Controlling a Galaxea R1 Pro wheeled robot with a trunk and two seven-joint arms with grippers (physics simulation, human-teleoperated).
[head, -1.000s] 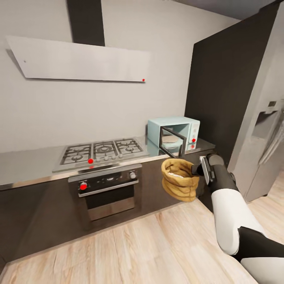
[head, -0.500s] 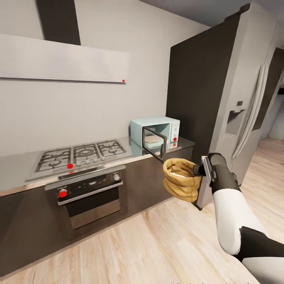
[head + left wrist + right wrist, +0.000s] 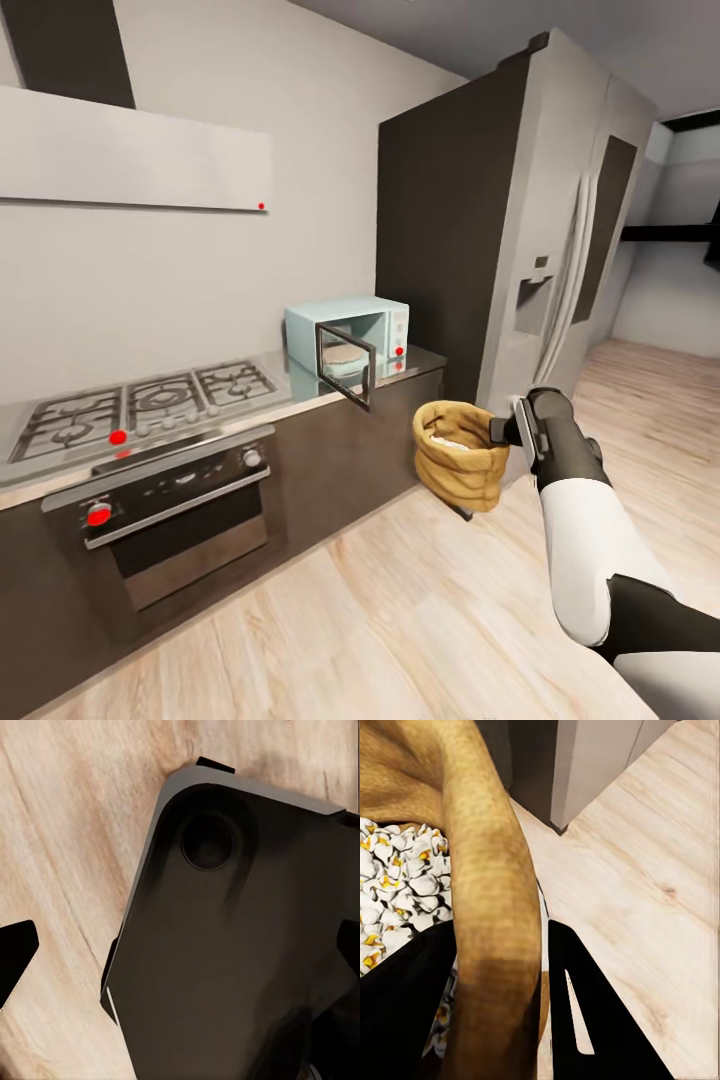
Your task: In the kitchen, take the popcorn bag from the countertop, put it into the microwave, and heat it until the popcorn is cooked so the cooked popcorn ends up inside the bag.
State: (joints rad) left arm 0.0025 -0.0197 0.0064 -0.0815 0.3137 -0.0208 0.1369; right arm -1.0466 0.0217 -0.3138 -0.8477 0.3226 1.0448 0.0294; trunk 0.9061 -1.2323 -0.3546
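Head view: the right gripper (image 3: pixel 503 428) holds the popcorn bag (image 3: pixel 458 466) by its rolled rim, out in front of the robot and above the wooden floor (image 3: pixel 400 610); the bag hangs upright in the air, clear of the counter (image 3: pixel 418 358), with white popcorn showing in its mouth; the microwave (image 3: pixel 352 335) stands on the far end of the counter, just beside the tall dark panel (image 3: pixel 440 230) that flanks the steel refrigerator (image 3: pixel 570 230); the microwave door (image 3: pixel 345 362) is swung open toward the room, and a pale round plate shows inside; a gas hob (image 3: pixel 140 402) lies in the counter further along, with a built-in oven (image 3: pixel 170 510) below it and a flat white range hood (image 3: pixel 130 160) on the wall above.

Right wrist view: the jaws are clenched on the bag rim (image 3: pixel 499 907), one dark finger (image 3: pixel 405 1005) inside the bag against the popcorn (image 3: pixel 401 892) and the other outside; the floor and the foot of the refrigerator lie beyond.

Left wrist view: a dark body part of the robot (image 3: pixel 232 945) is seen over the floor; dark tips of the left gripper's fingers (image 3: pixel 13 952) show at the two edges; I cannot tell whether these jaws are released or clenched.
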